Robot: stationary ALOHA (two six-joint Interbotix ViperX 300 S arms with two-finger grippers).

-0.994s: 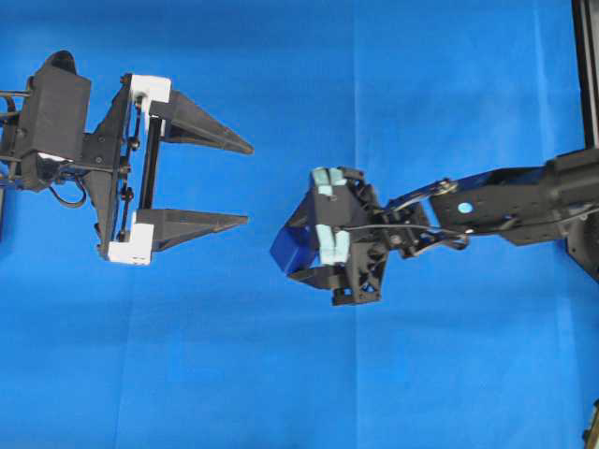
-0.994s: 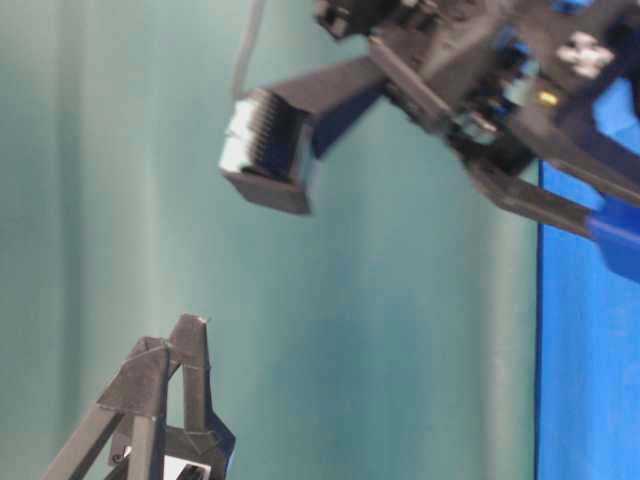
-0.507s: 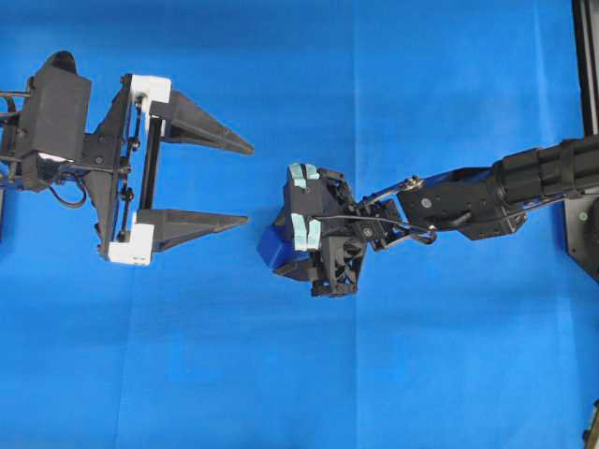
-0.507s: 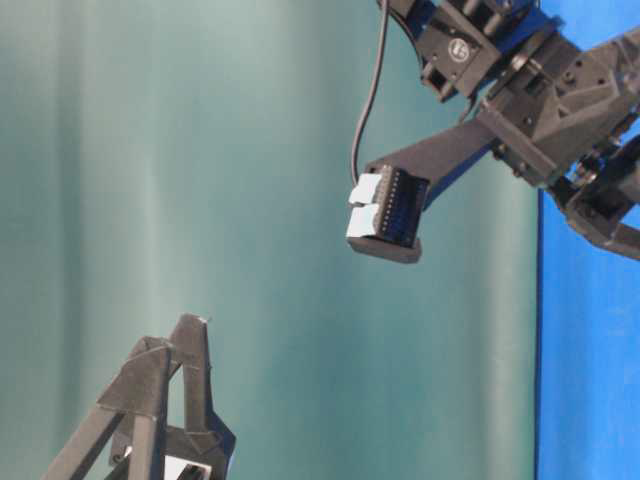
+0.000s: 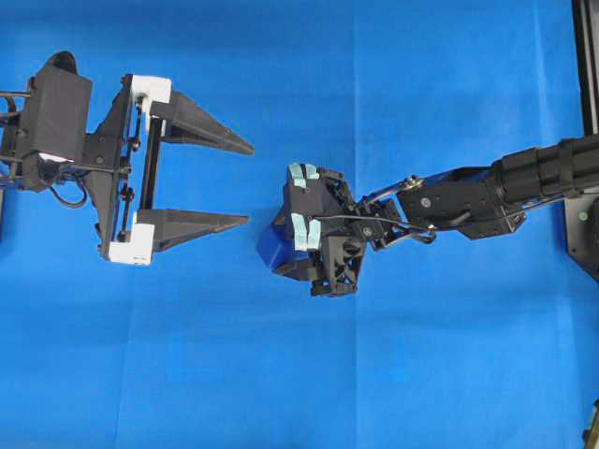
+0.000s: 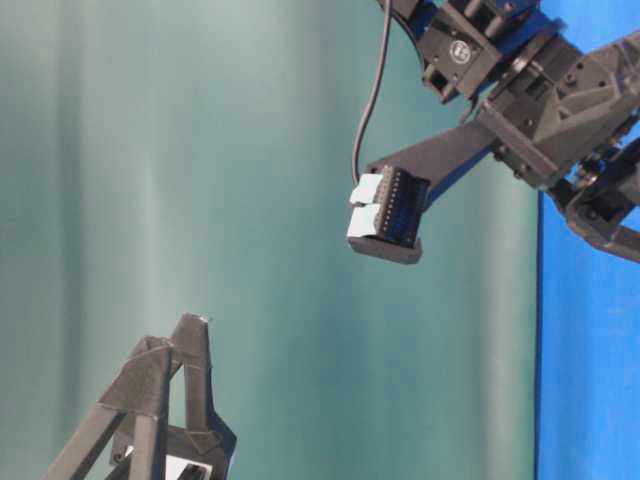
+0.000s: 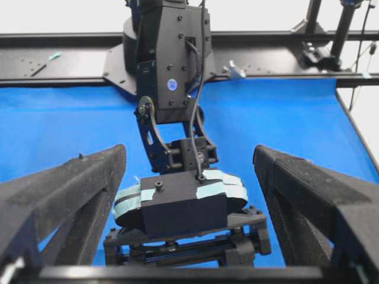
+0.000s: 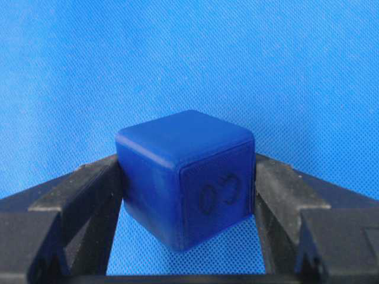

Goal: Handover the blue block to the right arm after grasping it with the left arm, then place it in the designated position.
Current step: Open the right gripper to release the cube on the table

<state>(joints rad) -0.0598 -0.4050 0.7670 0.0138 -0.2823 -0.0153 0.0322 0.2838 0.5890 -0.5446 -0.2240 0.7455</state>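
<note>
The blue block [image 5: 270, 251] is a small navy cube held between the fingers of my right gripper [image 5: 281, 246], which is shut on it just above the blue cloth [image 5: 393, 374]. In the right wrist view the block [image 8: 172, 148] sits squarely between both fingers [image 8: 95, 183] of the right gripper [image 8: 187, 177], and a face marked "03" shows. My left gripper [image 5: 249, 184], with white end blocks, is wide open and empty, to the left of the block and apart from it. In the left wrist view the open left gripper [image 7: 189, 151] faces the right arm's taped wrist casing [image 7: 180, 204], and the block is hidden.
A black frame rail [image 5: 585, 65] runs along the right edge of the cloth. Black frame beams [image 7: 272, 53] stand behind the cloth in the left wrist view. In the table-level view the right arm [image 6: 540, 90] hangs at the upper right, against a teal backdrop.
Over the last second my right gripper moved left with the block, a little closer to the left gripper, then held still. The left gripper has not moved.
</note>
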